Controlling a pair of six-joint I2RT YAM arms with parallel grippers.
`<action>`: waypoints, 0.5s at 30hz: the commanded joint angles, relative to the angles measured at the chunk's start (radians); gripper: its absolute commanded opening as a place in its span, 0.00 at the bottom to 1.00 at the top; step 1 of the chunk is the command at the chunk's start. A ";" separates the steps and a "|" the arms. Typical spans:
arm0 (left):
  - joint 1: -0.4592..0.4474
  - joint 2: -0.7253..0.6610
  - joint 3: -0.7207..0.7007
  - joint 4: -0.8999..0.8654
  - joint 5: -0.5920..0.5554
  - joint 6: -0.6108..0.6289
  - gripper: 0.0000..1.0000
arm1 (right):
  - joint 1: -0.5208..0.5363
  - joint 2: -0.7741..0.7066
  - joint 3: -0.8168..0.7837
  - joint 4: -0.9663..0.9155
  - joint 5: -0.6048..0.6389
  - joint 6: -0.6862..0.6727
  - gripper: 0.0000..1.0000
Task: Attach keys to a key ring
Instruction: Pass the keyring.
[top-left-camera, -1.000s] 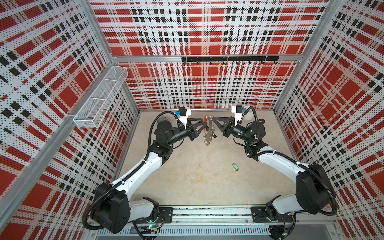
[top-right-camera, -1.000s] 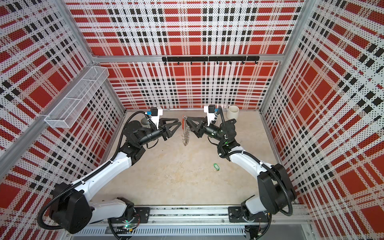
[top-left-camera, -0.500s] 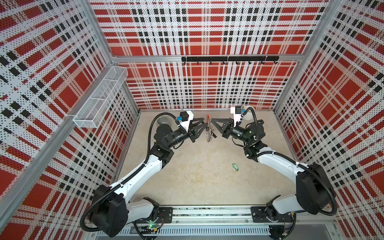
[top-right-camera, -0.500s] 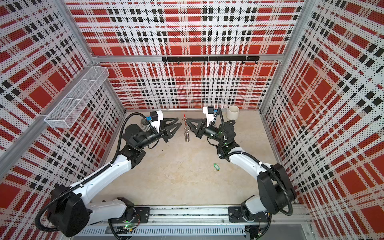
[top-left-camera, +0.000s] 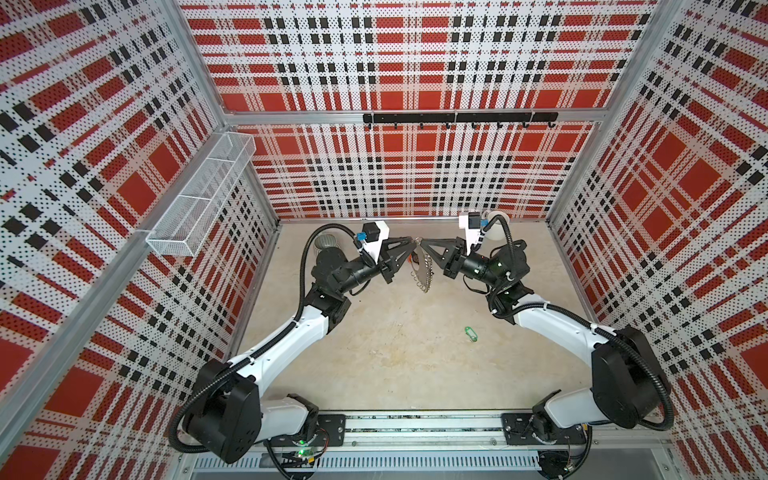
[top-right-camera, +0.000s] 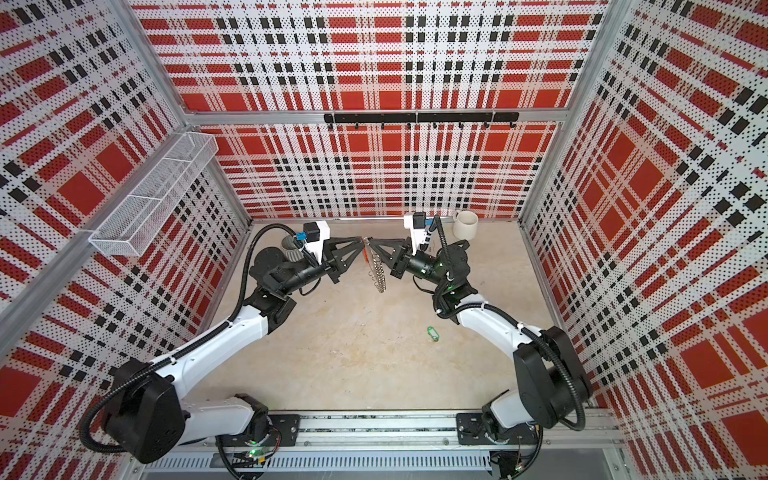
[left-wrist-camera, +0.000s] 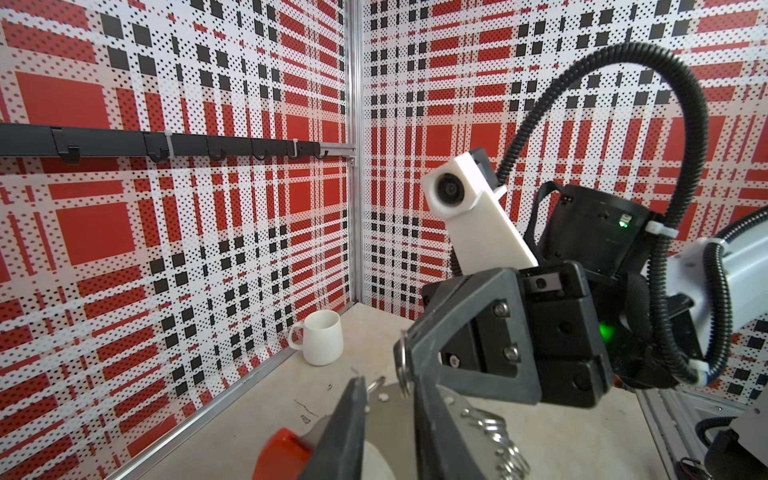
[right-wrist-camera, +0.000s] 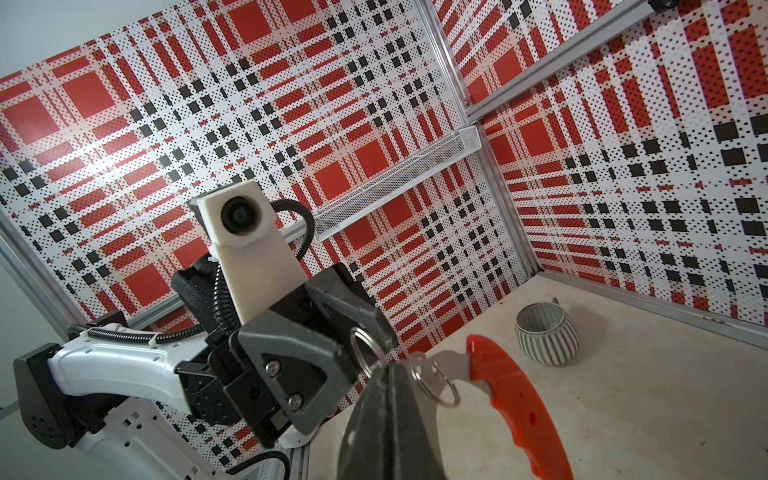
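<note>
On the beige floor (top-left-camera: 395, 365), near and right of centre, the green key tag (top-left-camera: 471, 333) lies alone, well apart from both arms. Farther back, the key ring (top-left-camera: 423, 268) hangs in the air, its red arc toward the left. The right gripper (top-left-camera: 424, 243) is pressed together on a silver ring at its top edge. The left gripper (top-left-camera: 411, 245) meets it there, fingers (left-wrist-camera: 351, 424) slightly apart; whether they pinch it I cannot tell. A white mug (top-right-camera: 465, 224) stands by the far wall.

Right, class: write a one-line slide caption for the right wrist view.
Right gripper grips a silver ring on the grey plate of the key ring; left gripper faces it there, striped cup behind.
</note>
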 joint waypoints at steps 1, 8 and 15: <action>-0.006 0.009 0.018 0.034 0.018 -0.006 0.22 | 0.010 0.006 0.018 0.062 -0.015 0.017 0.00; -0.005 0.023 0.033 0.035 0.026 -0.025 0.14 | 0.013 0.009 0.024 0.046 -0.025 0.004 0.00; -0.005 0.034 0.038 0.035 0.043 -0.040 0.00 | 0.014 0.009 0.024 0.040 -0.021 0.001 0.00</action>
